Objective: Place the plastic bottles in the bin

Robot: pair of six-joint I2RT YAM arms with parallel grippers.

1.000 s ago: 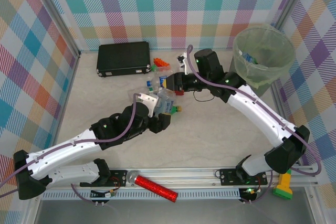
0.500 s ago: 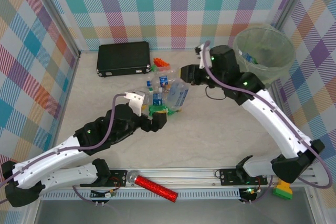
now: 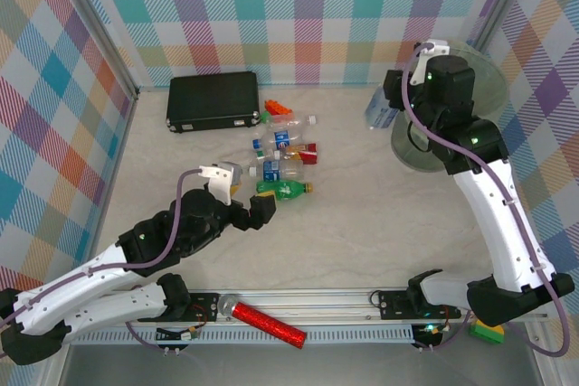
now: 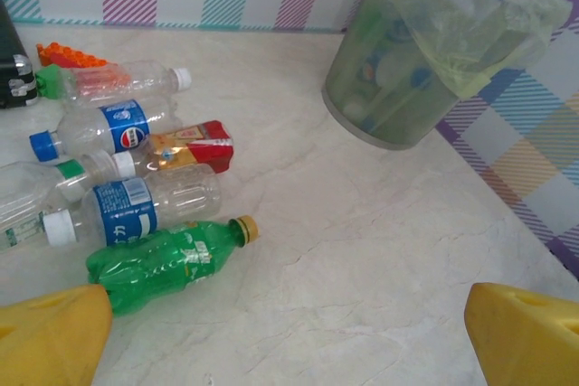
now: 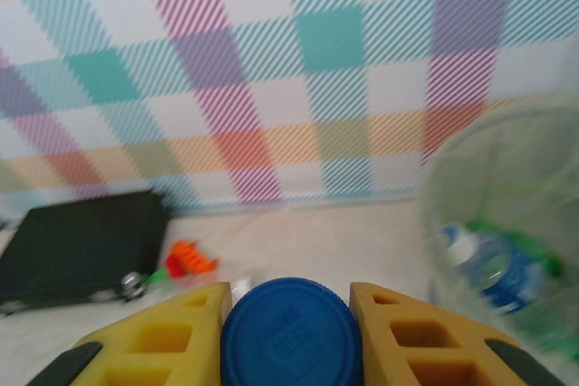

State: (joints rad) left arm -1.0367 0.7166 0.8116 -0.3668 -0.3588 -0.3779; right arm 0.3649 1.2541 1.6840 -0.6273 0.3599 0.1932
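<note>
I'm holding the white-and-black left arm stretched forward and low, its yellow-fingered left gripper (image 4: pixel 289 332) gaping wide with nothing between the jaws. I'm holding the right arm raised high, its right gripper (image 5: pixel 289 332) clamping a blue-capped clear plastic bottle (image 5: pixel 291 350).

Flat black case (image 3: pixel 213 101) far left — orange bricks (image 3: pixel 279 111) just beside; red glittery cylinder (image 3: pixel 269 324) on near rail.

I'm seeing the left arm (image 3: pixel 90 279) and right arm (image 3: pixel 493 201) wearing white shells between black joint housings, each trailing a purple cable (image 3: pixel 178 198). The left claw (image 4: pixel 289 341) and right claw (image 5: pixel 289 336) are showing yellow fingers (image 5: pixel 154 341).
</note>
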